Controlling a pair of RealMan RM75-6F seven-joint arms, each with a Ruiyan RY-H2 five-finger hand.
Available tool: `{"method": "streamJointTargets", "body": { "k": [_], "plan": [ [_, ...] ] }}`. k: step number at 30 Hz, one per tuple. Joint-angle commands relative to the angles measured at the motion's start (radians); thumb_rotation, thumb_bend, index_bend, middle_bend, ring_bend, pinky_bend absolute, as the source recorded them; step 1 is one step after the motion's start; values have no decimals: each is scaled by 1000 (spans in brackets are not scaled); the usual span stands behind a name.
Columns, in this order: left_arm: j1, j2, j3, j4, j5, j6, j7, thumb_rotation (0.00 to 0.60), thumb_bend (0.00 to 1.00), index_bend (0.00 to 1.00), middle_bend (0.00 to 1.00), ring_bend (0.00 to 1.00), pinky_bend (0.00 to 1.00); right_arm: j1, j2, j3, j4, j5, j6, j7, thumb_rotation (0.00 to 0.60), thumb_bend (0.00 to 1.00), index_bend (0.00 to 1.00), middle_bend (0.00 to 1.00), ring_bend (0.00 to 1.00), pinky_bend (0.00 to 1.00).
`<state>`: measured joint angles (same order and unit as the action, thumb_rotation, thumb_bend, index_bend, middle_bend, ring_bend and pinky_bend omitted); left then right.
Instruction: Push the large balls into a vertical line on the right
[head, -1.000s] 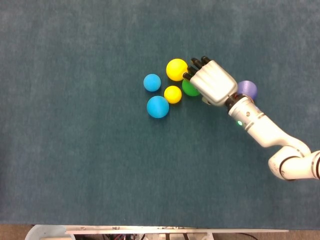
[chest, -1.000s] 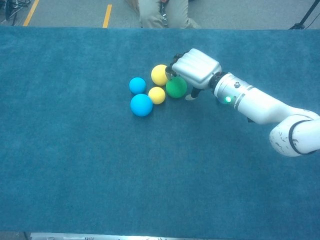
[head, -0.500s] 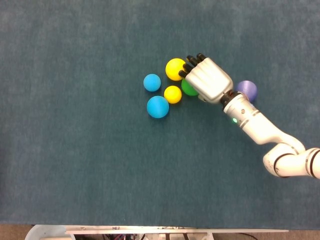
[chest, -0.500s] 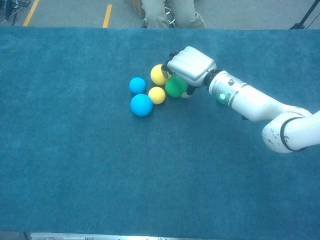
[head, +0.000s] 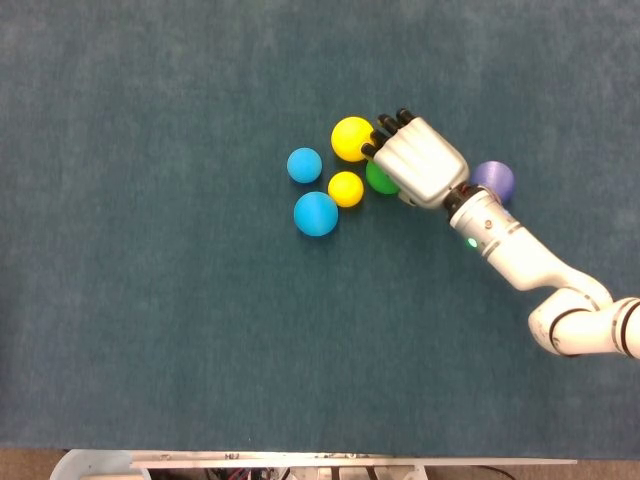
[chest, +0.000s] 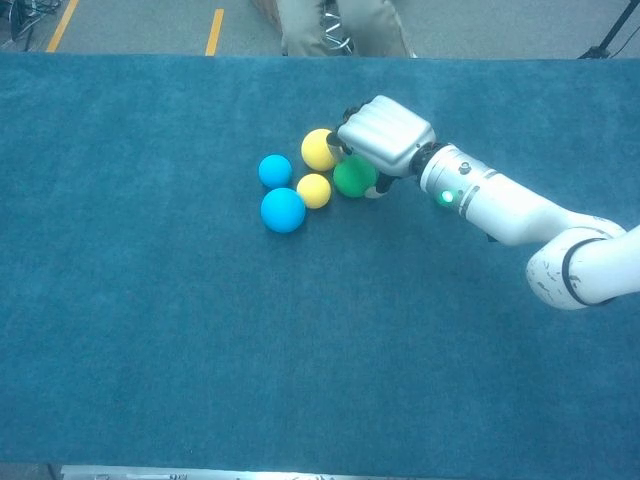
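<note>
My right hand (head: 420, 163) cups over green ball (chest: 352, 177), fingers curled; large yellow ball (head: 352, 138) touches my fingertips (head: 385, 128).

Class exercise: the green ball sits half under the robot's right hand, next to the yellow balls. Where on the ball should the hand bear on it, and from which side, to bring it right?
Probably on the left flank of the green ball, curling the right hand over it from above. A ball rolls away from contact, and the large yellow ball and small yellow ball crowd that side.

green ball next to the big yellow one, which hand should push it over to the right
The right hand: it is already cupped over the green ball, beside the large yellow ball. The left hand appears in neither view.
</note>
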<state>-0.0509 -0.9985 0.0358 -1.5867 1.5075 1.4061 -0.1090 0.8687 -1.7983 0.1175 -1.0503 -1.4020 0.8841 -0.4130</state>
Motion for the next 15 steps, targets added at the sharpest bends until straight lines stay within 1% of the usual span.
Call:
{"method": "streamJointTargets", "body": {
  "k": [1,8,15],
  "plan": [
    [0,0,0,1,1,0,-2,600,399,316,168,236,305,-1,-3,-2,6,-1,2,3,600,20,474,466,278,323],
    [1,0,1,2,-1,1,-4,600,400,316,168,235,305,-5,-10,-4,19,-9,13,18,600,38,515,503,321,348],
    [0,-1,1,3,0,-1,-4,600,400,316,168,236,305,-10,-7,-7,20,-19,28,35,600,49,527,532,341,350]
  ]
}}
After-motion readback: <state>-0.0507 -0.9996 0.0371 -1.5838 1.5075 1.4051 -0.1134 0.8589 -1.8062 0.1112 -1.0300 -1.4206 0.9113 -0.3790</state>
